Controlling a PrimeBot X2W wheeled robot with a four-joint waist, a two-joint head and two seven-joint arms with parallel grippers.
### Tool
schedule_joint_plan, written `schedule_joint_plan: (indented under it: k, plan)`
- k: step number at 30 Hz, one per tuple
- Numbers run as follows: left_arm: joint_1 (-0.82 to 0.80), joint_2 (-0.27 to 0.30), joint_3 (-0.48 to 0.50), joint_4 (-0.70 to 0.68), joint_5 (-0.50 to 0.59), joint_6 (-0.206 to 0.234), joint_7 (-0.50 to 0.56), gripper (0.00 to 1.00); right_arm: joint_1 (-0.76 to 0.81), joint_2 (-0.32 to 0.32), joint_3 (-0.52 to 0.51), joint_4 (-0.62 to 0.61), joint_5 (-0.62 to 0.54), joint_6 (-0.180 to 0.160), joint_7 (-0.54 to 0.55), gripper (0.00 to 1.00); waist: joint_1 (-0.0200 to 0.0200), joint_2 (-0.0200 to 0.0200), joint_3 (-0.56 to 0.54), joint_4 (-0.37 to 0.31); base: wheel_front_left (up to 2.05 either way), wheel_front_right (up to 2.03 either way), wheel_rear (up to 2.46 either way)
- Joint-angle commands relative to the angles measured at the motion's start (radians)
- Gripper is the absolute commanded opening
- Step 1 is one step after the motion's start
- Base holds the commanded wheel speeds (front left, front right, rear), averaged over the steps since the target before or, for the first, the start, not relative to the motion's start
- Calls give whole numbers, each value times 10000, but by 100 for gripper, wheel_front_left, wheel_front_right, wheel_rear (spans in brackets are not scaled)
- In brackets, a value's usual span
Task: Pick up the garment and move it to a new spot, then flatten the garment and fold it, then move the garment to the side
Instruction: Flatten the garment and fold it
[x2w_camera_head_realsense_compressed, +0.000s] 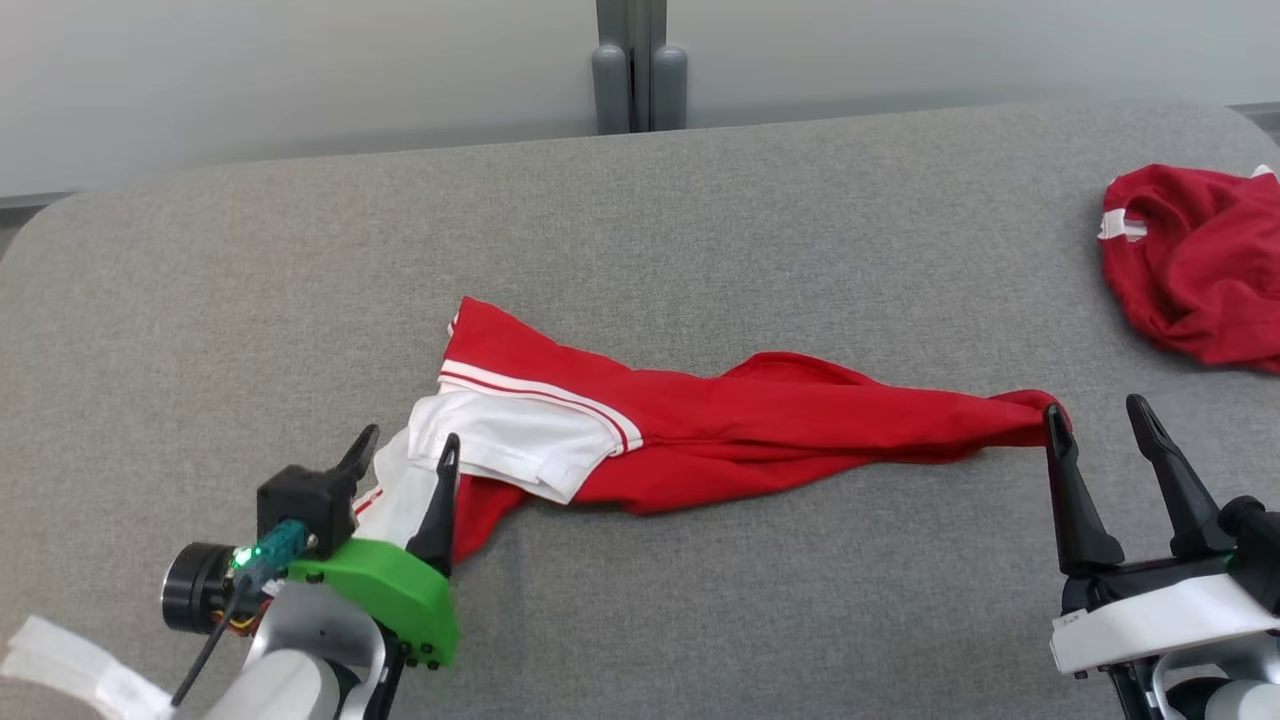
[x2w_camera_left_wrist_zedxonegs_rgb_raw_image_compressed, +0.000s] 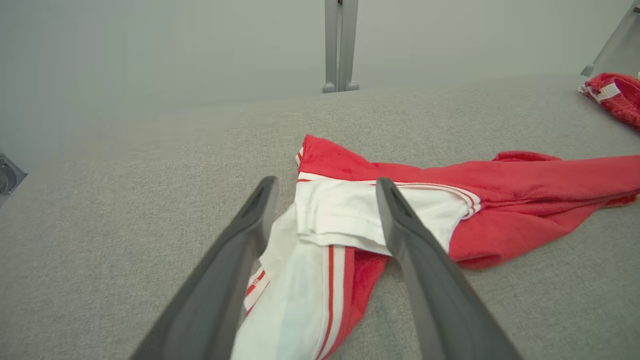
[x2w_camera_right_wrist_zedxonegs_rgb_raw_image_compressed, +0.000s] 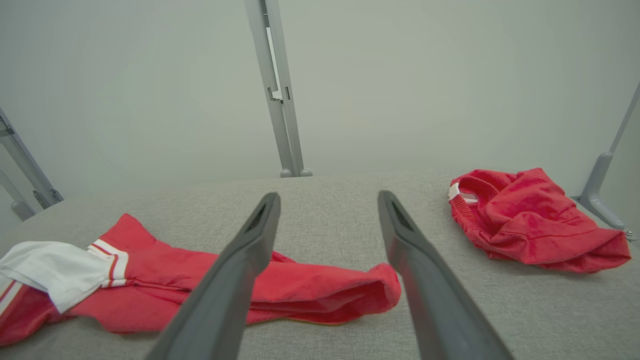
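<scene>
The red cloth garment with a white panel and striped trim (x2w_camera_head_realsense_compressed: 760, 430) lies on the grey fabric-covered table (x2w_camera_head_realsense_compressed: 700, 200), in the near middle part, drawn out into a long twisted band from left to right. The left gripper (x2w_camera_head_realsense_compressed: 412, 437) stands at the white end with its jaws spread wide. The white cloth lies below and between its two fingers, and it holds nothing. The right gripper (x2w_camera_head_realsense_compressed: 1093, 407) is at the red end, its jaws also wide and empty. Its inner finger is just beside the tip of the cloth or touching it; I cannot tell which. I judge that the garment is already at its working spot, but the flattening is hardly begun: the cloth is bunched and lapped over itself. Folding it and moving it to the side are left to do. For room, there is much bare table behind the garment up to the far edge, where a grey metal post (x2w_camera_head_realsense_compressed: 640, 70) stands, and also to the left up to the rounded corner. On the right, a second crumpled red garment (x2w_camera_head_realsense_compressed: 1200, 260) lies at the table edge, well apart from the first, so that side is less free.
</scene>
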Motion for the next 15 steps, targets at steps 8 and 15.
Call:
schedule_joint_plan:
  k: [8, 15]
  plan:
    - [-1069, -262, 85, 1555, -706, -625, 753, 100, -377, -105, 81, 113, 171, 0, -60, 100, 0, 0, 522, -250, 0, 0, 0]
    - [-1223, -375, 162, 2123, -956, -749, 638, 0, -447, -106, 47, 217, 175, 0, -148, 100, 0, 0, 659, -326, 0, 0, 0]
